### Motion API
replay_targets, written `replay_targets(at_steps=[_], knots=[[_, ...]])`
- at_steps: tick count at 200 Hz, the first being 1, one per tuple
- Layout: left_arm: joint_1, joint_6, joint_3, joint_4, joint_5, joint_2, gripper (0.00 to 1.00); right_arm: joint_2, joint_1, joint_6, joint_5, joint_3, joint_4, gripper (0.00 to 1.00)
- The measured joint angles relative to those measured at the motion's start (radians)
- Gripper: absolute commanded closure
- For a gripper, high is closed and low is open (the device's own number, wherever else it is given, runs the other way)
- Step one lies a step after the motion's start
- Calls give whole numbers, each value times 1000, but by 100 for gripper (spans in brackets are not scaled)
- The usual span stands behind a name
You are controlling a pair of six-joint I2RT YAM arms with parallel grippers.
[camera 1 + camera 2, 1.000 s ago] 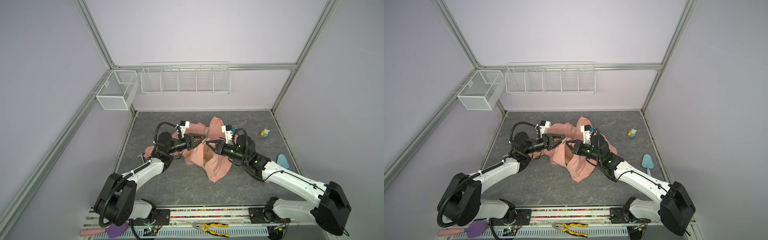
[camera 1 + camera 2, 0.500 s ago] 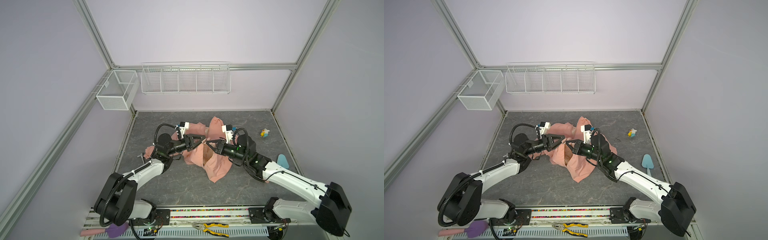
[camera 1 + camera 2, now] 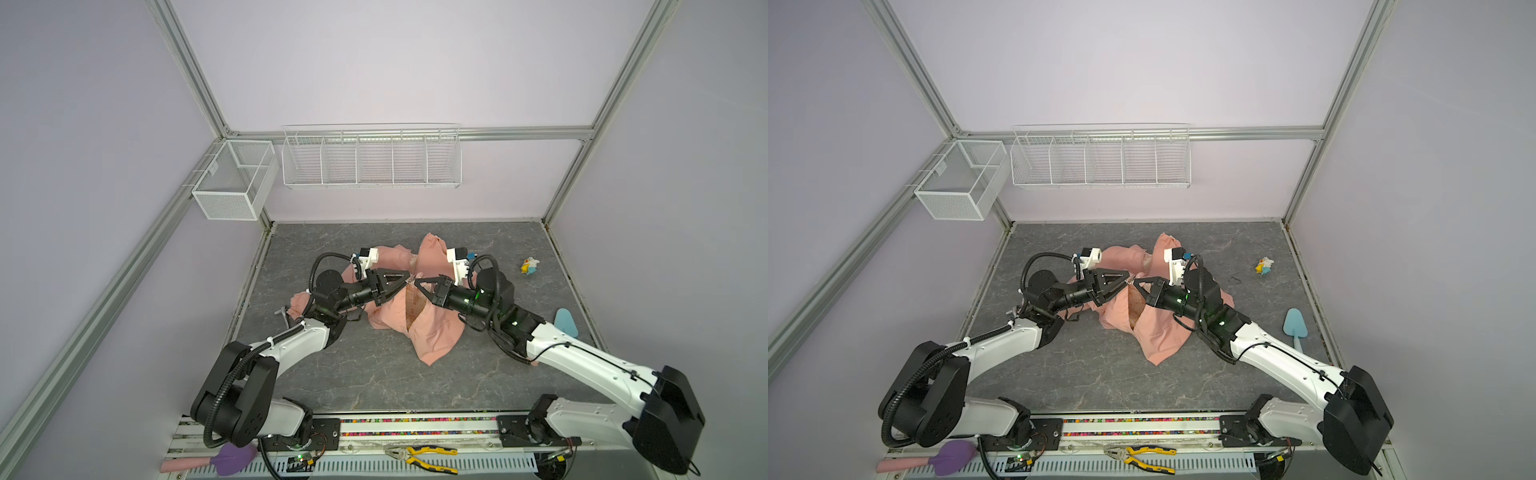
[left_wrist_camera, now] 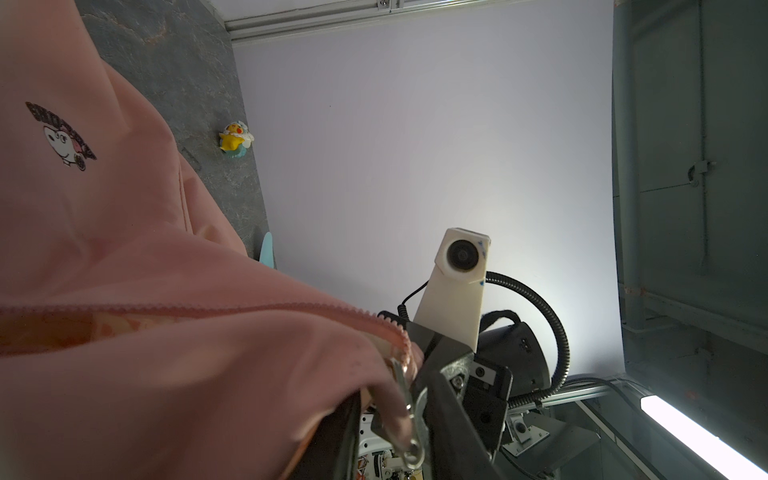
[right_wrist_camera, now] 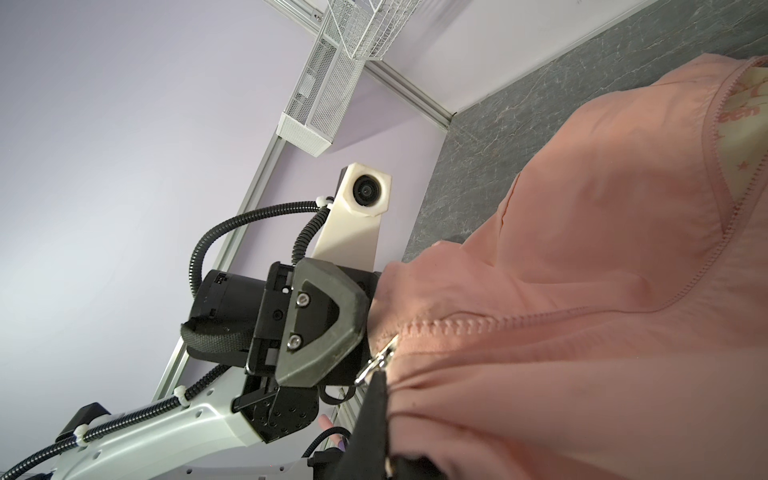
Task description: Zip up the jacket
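Observation:
The salmon-pink jacket lies crumpled mid-table, its front lifted between both arms. The zipper is open along the lifted stretch and farther up, where the cream lining shows. My left gripper is shut on a fold of jacket beside the zipper. My right gripper faces it tip to tip, shut on the jacket at the zipper's end. The metal zipper pull dangles between the two tips. A cartoon chest patch shows.
A small toy duck and a blue scoop lie at the right of the table. White wire baskets hang on the back and left walls. Pliers and a purple-tipped pink tool rest on the front rail.
Both grippers keep their grips on the jacket. The left gripper's tip has edged slightly toward the right one; the right gripper has shifted slightly to the right.

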State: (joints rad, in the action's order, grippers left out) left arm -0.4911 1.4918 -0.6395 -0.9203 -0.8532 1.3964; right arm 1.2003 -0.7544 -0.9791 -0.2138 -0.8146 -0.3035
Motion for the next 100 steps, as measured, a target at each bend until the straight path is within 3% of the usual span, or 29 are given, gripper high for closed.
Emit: replay_targets(at_steps=[63, 100], knots=[[0, 0, 0, 6, 0, -7, 73, 6, -3, 0, -15, -4, -8, 94], [0, 1, 0, 6, 0, -7, 80, 11, -10, 0, -16, -4, -15, 94]])
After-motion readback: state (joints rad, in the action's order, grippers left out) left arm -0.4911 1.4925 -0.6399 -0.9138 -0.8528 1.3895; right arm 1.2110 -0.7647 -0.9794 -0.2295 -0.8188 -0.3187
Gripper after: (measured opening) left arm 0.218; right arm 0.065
